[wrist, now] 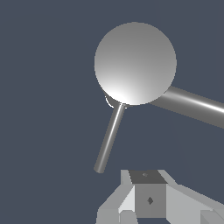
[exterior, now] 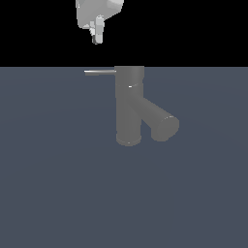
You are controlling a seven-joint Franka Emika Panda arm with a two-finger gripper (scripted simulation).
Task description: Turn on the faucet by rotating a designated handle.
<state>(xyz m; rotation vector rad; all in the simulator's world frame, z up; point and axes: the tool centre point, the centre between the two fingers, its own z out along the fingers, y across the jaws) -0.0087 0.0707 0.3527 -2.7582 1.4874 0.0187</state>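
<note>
Exterior view: the handle (exterior: pixel 100 72) is a thin pale rod sticking out level from the top section of the faucet (exterior: pixel 129 104), pointing toward the exterior view's left. It is far slimmer than the grey upright body it joins. The faucet stands well in front of the far edge of the dark blue-grey surface (exterior: pixel 58 193), roughly midway along it. A thick spout (exterior: pixel 160 121) branches diagonally down toward the exterior view's right, on the opposite side from the handle.

Wrist view, looking straight down: faucet top (wrist: pixel 135 63) reads as a round cap, handle (wrist: pixel 109 138) and spout (wrist: pixel 192 105) running out from under it in different directions. The handle's free end sits closest to the camera's own hardware.

The gripper (exterior: pixel 97 35) hangs above the handle's outer part, well clear, touching nothing. Jaws look nearly together in the exterior view, nothing between them; the gap is too small to read, so I cannot tell their state for certain. In the wrist view only the gripper (wrist: pixel 148 199) body shows.

Judgement: the position over the rod's free end makes sense, since pushing far from the pivot gives the most leverage. Task looks unstarted; a descent beside the rod seems next.
</note>
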